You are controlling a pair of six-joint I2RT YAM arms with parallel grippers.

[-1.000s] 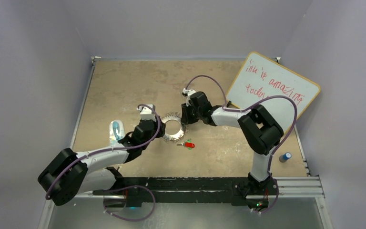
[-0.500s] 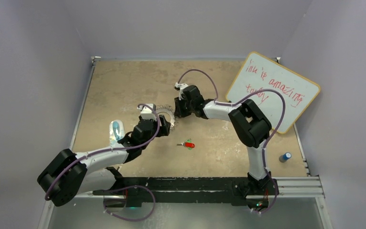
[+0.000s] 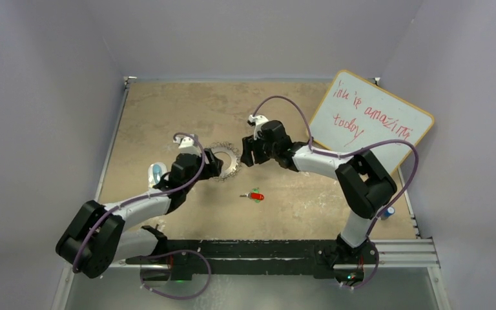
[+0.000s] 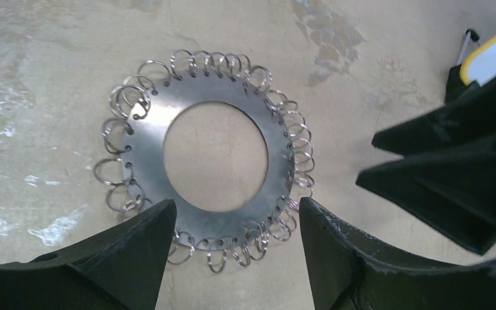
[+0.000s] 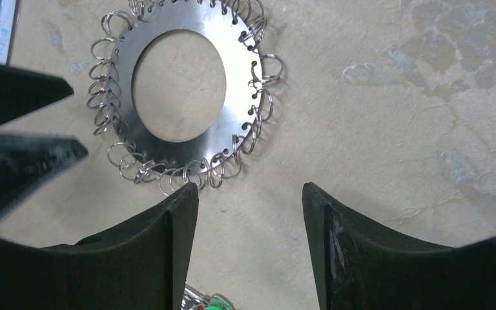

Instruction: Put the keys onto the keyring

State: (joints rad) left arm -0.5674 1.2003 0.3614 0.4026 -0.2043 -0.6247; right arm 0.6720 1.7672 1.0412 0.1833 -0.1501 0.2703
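Observation:
The keyring, a flat silvery ring with a fringe of small loops, lies flat on the table between my two grippers. My left gripper stands open at its left side. In the left wrist view the keyring lies just beyond the open left gripper, untouched. My right gripper is open to its right, over bare table. In the right wrist view the keyring sits up and left of the right gripper. The keys, red and green headed, lie together nearer the arm bases and peek in as keys.
A whiteboard with red writing leans at the back right. A small blue-capped cylinder stands by the right table edge. A clear bluish plastic object lies left of the left arm.
Both grippers have opened and let go of the keyring. The keyring has shifted up and left. The left gripper moved left; the right gripper swung left, then back right.

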